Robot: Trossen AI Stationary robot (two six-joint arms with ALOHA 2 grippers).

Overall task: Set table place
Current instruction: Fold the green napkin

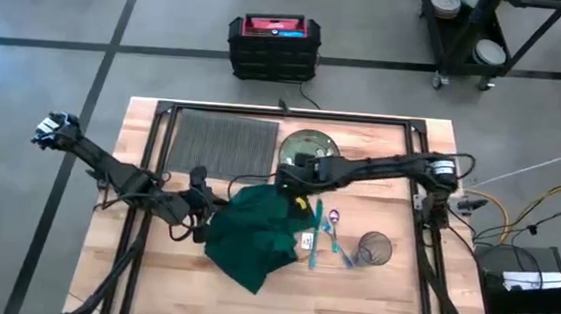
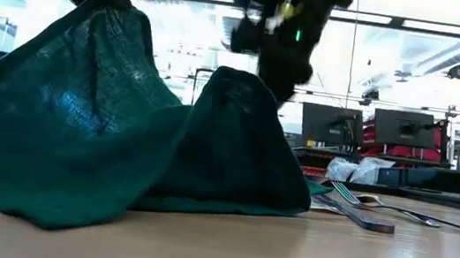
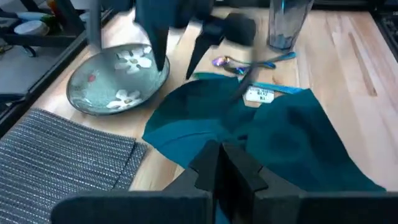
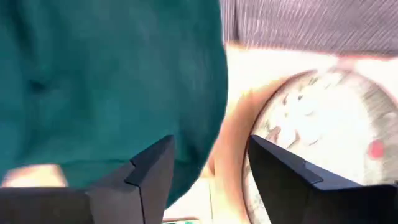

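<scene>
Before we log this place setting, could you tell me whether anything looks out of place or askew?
Yes. The dark green cloth napkin lies rumpled and heaped on the light-wood table, with the left gripper shut on its edge. The dark grey ribbed placemat lies bare; the floral plate sits beside it.

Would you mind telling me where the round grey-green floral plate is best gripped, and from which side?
Probably at the round grey-green floral plate's raised rim, coming from above, one finger inside and one outside. It lies flat beside the dark grey ribbed placemat, so only the upturned edge gives purchase. The right gripper hangs open near it.
</scene>
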